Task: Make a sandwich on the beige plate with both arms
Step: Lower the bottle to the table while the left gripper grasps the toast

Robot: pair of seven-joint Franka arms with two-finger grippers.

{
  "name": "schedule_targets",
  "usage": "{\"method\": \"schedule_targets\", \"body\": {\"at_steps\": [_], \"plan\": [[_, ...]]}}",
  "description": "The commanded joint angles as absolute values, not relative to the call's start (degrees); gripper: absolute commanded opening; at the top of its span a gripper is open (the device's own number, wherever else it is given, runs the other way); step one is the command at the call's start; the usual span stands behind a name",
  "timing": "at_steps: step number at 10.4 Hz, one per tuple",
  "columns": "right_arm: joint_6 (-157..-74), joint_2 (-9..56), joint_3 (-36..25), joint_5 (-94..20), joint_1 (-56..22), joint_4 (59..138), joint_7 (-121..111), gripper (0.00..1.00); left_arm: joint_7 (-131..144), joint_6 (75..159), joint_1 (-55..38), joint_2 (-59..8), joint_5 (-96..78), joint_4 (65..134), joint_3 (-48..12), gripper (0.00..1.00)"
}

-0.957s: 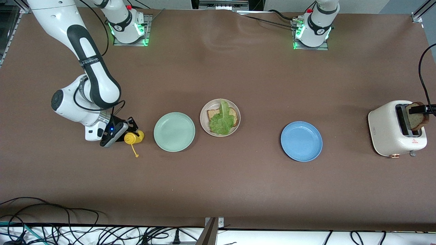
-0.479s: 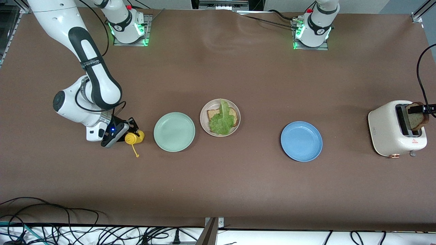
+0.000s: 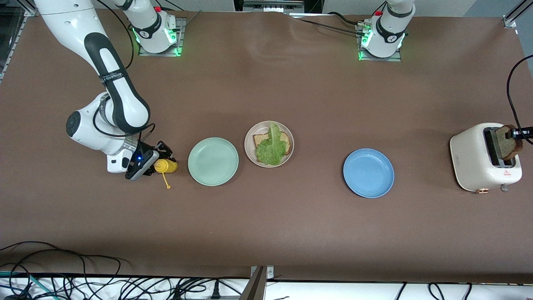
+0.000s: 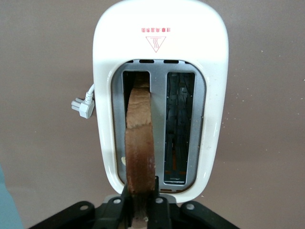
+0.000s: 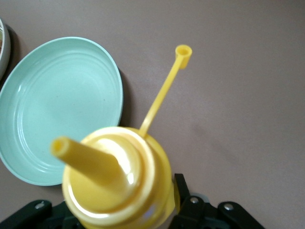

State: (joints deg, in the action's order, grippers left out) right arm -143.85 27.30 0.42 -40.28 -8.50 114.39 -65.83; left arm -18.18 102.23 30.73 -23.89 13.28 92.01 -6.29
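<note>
The beige plate (image 3: 249,150) holds a brown bread slice (image 3: 260,139) with a green lettuce leaf (image 3: 271,148) lying on it. At the left arm's end of the table, a second bread slice (image 3: 507,143) (image 4: 139,143) stands up out of one slot of a cream toaster (image 3: 472,160) (image 4: 157,43). My left gripper (image 3: 516,133) (image 4: 139,191) is shut on this slice's upper edge. My right gripper (image 3: 160,158) (image 5: 121,205) is around a yellow squeeze bottle (image 3: 166,166) (image 5: 119,176), its cap hanging on a tether, beside the mint-green plate.
A mint-green plate (image 3: 213,161) (image 5: 57,109) sits between the bottle and the beige plate. A blue plate (image 3: 368,173) lies between the beige plate and the toaster. A white plug (image 4: 81,107) lies beside the toaster. Cables run along the table's near edge.
My left gripper has shut on the bread slice in the toaster. The right arm has shifted slightly toward the mint-green plate, and the yellow bottle has moved a little with it.
</note>
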Motion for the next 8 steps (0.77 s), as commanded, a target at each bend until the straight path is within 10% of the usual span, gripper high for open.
{"method": "schedule_targets", "body": {"at_steps": [1,8], "plan": [[-139.15,25.14,0.97,-41.84,-7.65,114.52,-65.4,0.81,-18.63,102.3,31.2,-23.55,12.22,91.85,-6.77,0.0],[-130.18,21.37,-0.79,-40.17,-5.54,114.96,-61.63,1.0,-18.46,99.33,31.2,-21.89,9.08,91.58,-6.94,0.0]]}}
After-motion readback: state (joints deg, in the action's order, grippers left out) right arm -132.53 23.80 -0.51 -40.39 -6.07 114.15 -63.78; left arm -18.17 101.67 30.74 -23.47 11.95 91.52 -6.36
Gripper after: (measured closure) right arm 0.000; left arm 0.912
